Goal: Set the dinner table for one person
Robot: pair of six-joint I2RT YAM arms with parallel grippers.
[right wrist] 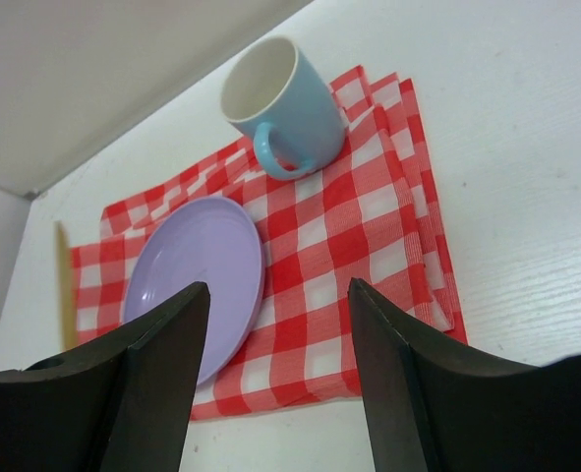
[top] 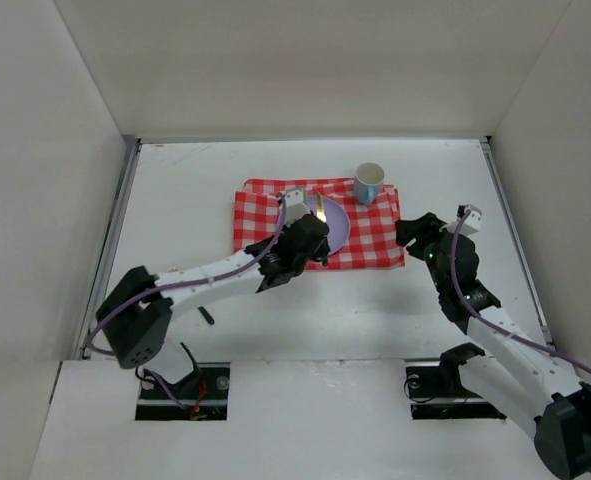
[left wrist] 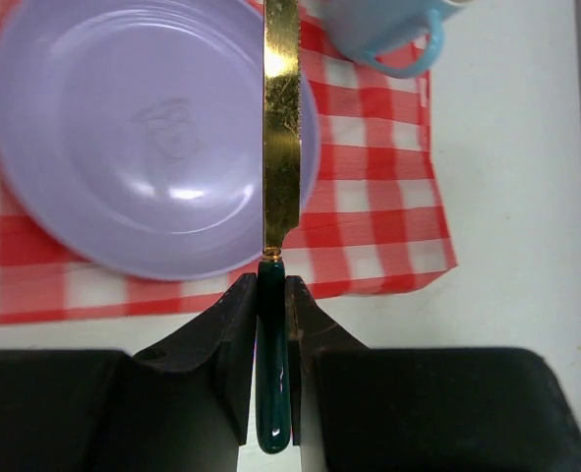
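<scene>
On the white dinner table (top: 185, 200) lies a red-and-white checked cloth (top: 375, 235). A purple plate (top: 337, 228) rests on it, and a light blue mug (top: 369, 183) stands at its far right corner. My left gripper (top: 310, 232) is shut on the dark green handle (left wrist: 273, 393) of a knife. Its gold blade (left wrist: 281, 118) reaches out over the plate (left wrist: 152, 138). My right gripper (right wrist: 278, 290) hangs open and holds nothing, near the right edge of the cloth (right wrist: 369, 226). It faces the mug (right wrist: 285, 103) and the plate (right wrist: 197, 275).
White walls stand round the table on three sides, and thin metal rails (top: 115, 235) run along its left and right edges. A small dark item (top: 206, 316) lies on the near left of the table, beside the left arm.
</scene>
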